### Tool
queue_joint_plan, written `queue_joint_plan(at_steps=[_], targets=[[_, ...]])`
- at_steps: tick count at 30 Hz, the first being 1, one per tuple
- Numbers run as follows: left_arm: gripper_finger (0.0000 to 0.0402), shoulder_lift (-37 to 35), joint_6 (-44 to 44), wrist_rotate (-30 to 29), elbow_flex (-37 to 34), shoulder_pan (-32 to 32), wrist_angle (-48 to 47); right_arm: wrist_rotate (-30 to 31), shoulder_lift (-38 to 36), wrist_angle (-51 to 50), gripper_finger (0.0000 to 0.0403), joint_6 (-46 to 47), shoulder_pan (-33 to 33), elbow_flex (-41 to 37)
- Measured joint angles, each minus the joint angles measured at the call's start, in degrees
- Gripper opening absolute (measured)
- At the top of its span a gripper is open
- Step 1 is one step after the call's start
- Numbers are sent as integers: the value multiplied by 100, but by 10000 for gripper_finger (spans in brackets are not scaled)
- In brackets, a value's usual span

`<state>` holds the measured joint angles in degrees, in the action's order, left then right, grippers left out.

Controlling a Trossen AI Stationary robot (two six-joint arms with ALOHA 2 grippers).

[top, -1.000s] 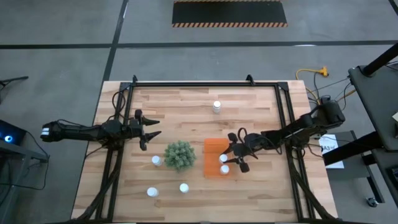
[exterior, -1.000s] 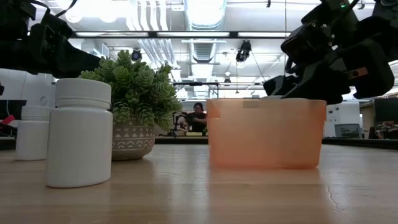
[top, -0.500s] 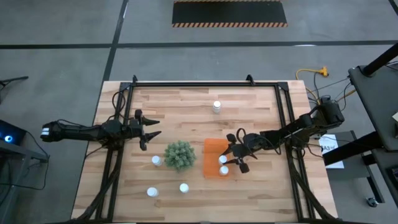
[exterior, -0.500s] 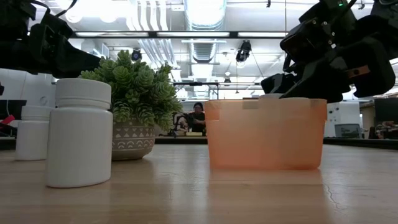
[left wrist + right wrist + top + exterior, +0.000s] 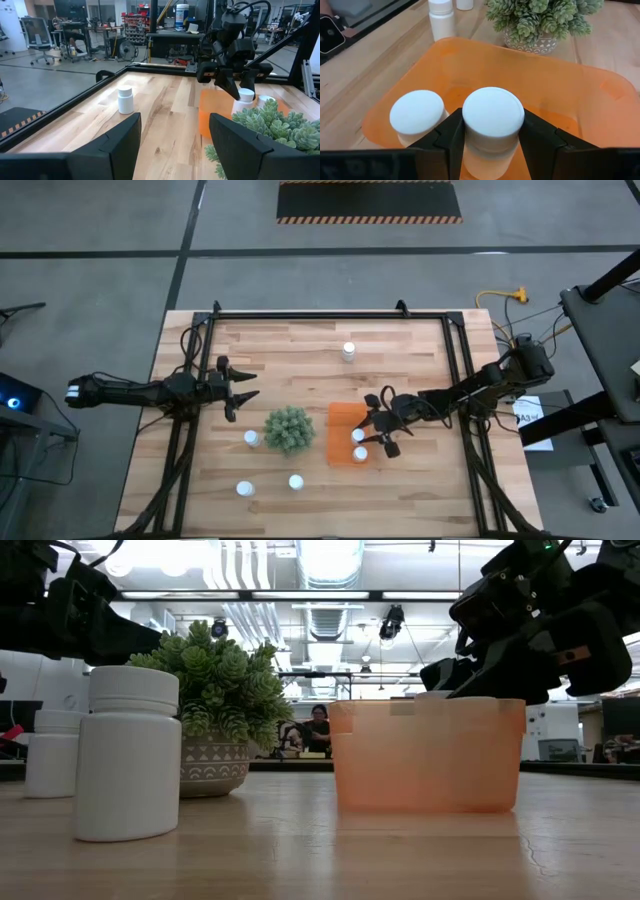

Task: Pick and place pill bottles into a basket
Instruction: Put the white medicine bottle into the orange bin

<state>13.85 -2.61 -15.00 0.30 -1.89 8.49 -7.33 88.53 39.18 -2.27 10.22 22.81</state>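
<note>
1. My right gripper (image 5: pixel 492 145) is clamped on a bottle (image 5: pixel 493 120) inside the basket (image 5: pixel 346 420), right of centre in the high view.
2. I hold it still beside the bottle already inside (image 5: pixel 416 112), probably not yet touching the floor.
3. I keep clear of the plant (image 5: pixel 288 429).
4. My left gripper (image 5: pixel 240 392) waits agape, centre left, empty.

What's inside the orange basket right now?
Two pill bottles: one standing free, one held by the right hand. The basket floor beneath them is bare.
</note>
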Motion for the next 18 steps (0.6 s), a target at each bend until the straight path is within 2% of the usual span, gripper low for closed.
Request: queue_joint_plan(at_steps=[6,18], targets=[[218,0,0,-1,0,1,2,45,-2,-12,147,46,0,0],[218,0,0,-1,0,0,2,147,-43,-242,177,88,-5,11]])
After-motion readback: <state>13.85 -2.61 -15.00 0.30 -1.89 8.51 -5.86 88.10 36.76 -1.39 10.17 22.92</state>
